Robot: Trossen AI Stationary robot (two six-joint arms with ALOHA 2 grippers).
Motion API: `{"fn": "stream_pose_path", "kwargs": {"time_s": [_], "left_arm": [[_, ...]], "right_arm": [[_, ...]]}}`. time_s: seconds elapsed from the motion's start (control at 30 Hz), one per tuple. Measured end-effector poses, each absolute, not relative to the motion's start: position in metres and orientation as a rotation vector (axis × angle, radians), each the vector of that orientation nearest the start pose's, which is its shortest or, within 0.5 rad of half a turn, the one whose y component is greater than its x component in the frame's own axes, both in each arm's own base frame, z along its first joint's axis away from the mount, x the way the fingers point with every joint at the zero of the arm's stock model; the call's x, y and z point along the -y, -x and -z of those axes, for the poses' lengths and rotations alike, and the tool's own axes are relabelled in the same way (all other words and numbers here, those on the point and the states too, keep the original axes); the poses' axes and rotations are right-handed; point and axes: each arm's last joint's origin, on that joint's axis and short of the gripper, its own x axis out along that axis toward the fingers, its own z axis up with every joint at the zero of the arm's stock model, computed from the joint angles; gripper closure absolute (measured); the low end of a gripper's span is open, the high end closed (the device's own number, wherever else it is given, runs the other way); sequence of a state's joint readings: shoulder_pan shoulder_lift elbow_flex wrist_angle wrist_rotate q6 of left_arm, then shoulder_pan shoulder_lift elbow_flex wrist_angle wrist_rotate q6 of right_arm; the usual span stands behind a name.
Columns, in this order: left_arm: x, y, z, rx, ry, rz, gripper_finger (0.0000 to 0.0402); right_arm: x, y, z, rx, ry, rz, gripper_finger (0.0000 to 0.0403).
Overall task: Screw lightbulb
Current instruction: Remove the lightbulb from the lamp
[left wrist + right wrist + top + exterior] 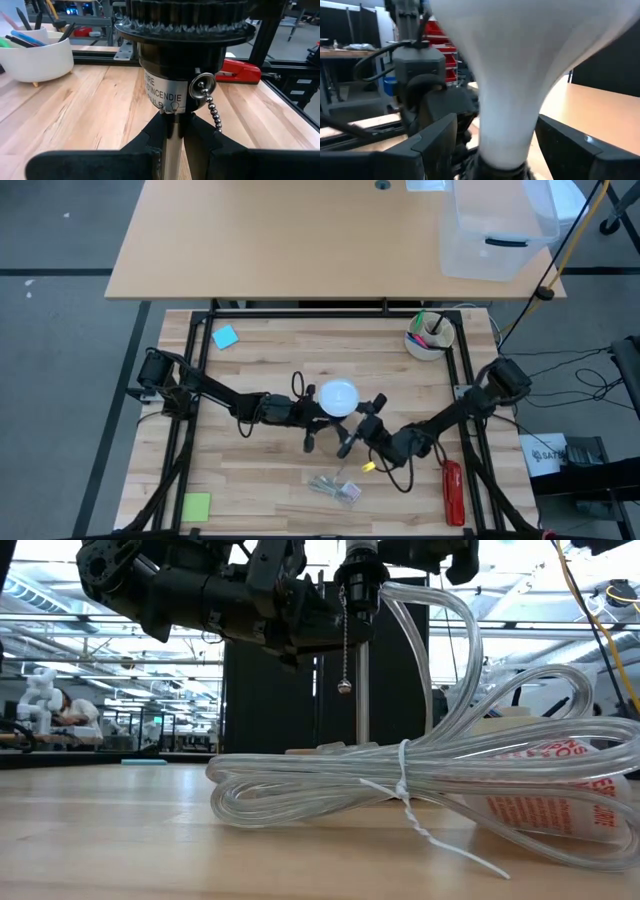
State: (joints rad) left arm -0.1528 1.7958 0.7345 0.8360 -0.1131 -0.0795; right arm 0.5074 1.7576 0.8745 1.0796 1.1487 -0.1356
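Where the two arms meet over the middle of the table, the lightbulb stands upright, globe up, on a black socket.

The left gripper is nearly closed, its fingers pinching a thin pale stem right under the socket (so it grips the fixture, not the bulb). A label sits on the socket's side, and a small ball chain hangs from a knob beside it. In the low view the same socket and chain show up high, w/ the dark arm beside them.

The right gripper has its jaws spread wide, one either side of the bulb's tapering white neck. Its fingers sit close to the neck w/ a sliver of gap visible on both sides; can't tell if the pads actually touch lower down, so no firm hold can be seen.

Elsewhere on the table: a white cup of pens at the far right corner, a red stapler near the right edge, a coil of clear cord close to the low camera, a blue note and a green note on the left side.
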Motion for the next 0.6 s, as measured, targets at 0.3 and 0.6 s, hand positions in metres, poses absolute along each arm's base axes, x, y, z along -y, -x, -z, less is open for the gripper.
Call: {"fn": "stream_pose_path", "kwargs": {"time_s": [0.3, 0.6], "left_arm": [[0.049, -0.341, -0.155, -0.225, 0.049, 0.029, 0.0354], [0.049, -0.341, -0.155, -0.226, 0.044, 0.041, 0.0354]], "right_arm": [[-0.132, -0.328, -0.236, 0.115, -0.01, 0.671, 0.0145], [-0.126, -0.335, -0.234, 0.088, -0.005, 0.55, 0.0185]]}}
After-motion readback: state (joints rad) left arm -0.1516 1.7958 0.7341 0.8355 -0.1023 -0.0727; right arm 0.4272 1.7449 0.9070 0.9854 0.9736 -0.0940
